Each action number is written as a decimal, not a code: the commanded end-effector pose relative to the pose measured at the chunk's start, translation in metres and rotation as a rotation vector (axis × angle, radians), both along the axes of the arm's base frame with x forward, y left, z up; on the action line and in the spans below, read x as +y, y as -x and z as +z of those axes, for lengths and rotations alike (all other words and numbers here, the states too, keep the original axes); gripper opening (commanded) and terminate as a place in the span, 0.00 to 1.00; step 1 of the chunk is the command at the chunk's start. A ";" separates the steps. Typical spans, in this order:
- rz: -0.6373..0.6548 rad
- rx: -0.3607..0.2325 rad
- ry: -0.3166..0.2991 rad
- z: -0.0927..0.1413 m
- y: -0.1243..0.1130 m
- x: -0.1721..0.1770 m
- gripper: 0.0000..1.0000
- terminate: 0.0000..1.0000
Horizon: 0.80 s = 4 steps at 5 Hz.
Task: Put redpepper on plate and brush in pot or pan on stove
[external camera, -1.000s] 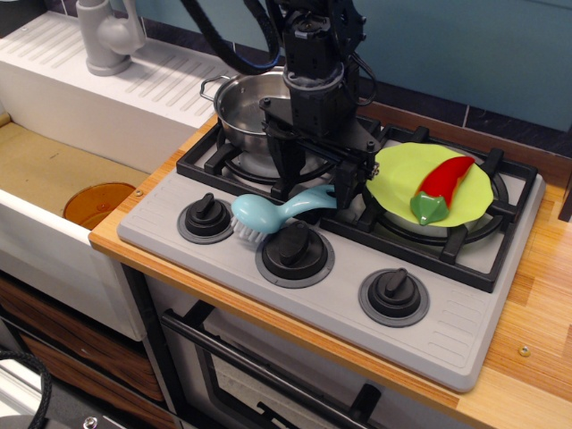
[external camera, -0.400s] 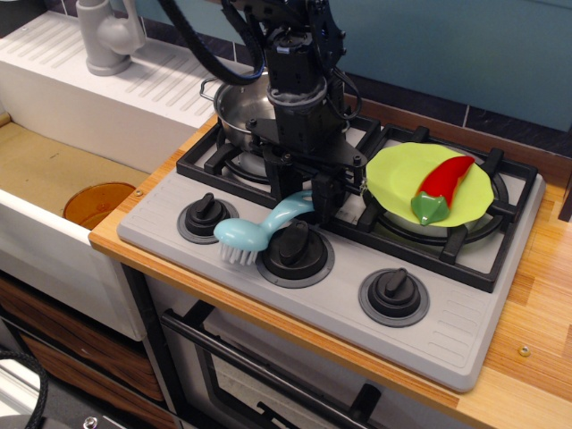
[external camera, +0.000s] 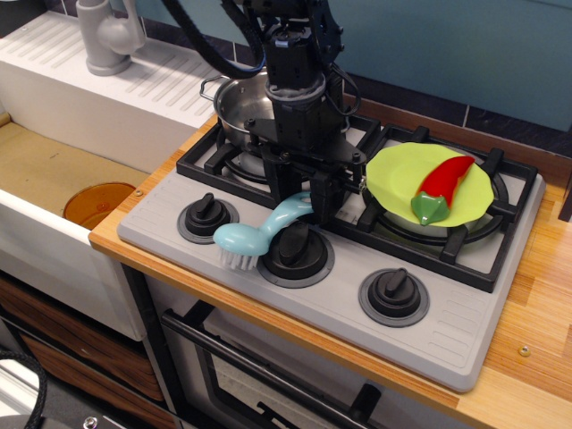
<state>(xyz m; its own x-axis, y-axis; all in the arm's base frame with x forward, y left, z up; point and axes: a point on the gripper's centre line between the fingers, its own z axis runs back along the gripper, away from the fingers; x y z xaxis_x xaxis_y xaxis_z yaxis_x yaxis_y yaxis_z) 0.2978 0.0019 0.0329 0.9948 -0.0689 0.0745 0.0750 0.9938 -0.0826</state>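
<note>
The redpepper (external camera: 442, 188) lies on the lime-green plate (external camera: 393, 174), which sits over the stove's (external camera: 447, 326) right burner. The steel pot (external camera: 239, 109) stands on the back left burner, partly hidden behind the arm. The light blue brush (external camera: 243, 238) rests with its bristle head down on the grey panel between the left and middle knobs. Its handle slants up to the right. My gripper (external camera: 304, 202) points down in front of the pot, and its fingers are closed on the handle's upper end.
Three black knobs (external camera: 393, 297) line the stove's front panel. A white sink with a faucet (external camera: 107, 37) and an orange drain disc (external camera: 98, 204) lies to the left. Wooden counter (external camera: 536, 304) runs along the right side.
The gripper moved left and its fingers narrowed around the brush handle. The brush slid left with it, so its head lies nearer the left knob. Little differs over the last 0.4 s.
</note>
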 end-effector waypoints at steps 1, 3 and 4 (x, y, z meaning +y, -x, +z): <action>0.000 0.004 -0.044 0.068 -0.009 0.003 0.00 0.00; -0.041 0.045 -0.073 0.114 -0.031 0.025 0.00 0.00; -0.063 0.042 -0.070 0.116 -0.062 0.034 0.00 0.00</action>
